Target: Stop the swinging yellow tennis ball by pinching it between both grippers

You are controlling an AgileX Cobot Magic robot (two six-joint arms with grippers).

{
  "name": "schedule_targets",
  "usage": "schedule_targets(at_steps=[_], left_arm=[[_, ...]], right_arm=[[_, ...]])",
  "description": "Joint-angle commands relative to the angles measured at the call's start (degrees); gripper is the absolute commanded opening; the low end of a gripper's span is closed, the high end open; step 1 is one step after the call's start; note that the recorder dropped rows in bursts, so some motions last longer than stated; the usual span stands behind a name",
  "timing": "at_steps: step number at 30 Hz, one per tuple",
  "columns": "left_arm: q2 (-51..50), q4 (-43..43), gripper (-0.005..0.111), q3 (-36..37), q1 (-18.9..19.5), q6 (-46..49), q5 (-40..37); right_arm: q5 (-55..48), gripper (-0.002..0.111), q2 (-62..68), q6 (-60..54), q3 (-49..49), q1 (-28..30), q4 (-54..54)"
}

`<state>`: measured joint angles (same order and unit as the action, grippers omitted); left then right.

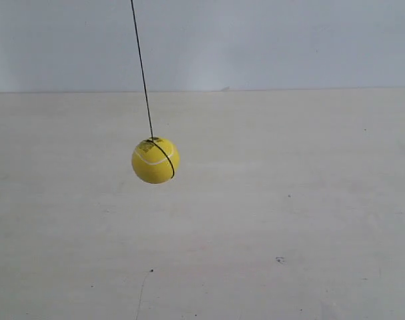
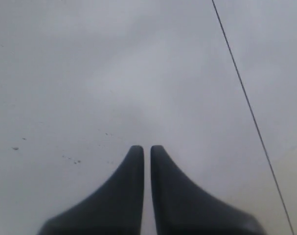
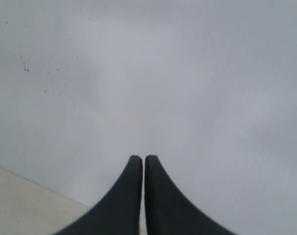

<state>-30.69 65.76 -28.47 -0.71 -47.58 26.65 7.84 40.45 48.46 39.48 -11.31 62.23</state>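
One ball [image 1: 155, 160] hangs by a string [image 1: 143, 73] above the tabletop [image 1: 289, 220], left of centre in the exterior view. Left gripper [image 2: 147, 149]: fingers [image 2: 131, 191] almost touching, holding nothing. Right gripper [image 3: 144, 159]: likewise.

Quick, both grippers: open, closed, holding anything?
Left gripper: closed, holding nothing; black string in view, untouched.
Right gripper: closed, holding nothing.

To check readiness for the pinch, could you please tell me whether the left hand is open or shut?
Shut: the left hand has its two fingers side by side, only a thin slit between them, nothing gripped.
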Motion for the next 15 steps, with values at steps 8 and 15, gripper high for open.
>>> schedule_targets(at_steps=[8,15], left_arm=[[27.74,-0.87,0.005,13.04,0.15,-10.56,-8.71],[30.69,-0.87,0.005,19.54,0.15,-14.71,-9.9]], right_arm=[[2.96,0.0,-21.62,-0.78,-18.21,0.46,-3.26],[4.63,0.0,-29.05,-2.02,-27.69,0.46,-5.69]])
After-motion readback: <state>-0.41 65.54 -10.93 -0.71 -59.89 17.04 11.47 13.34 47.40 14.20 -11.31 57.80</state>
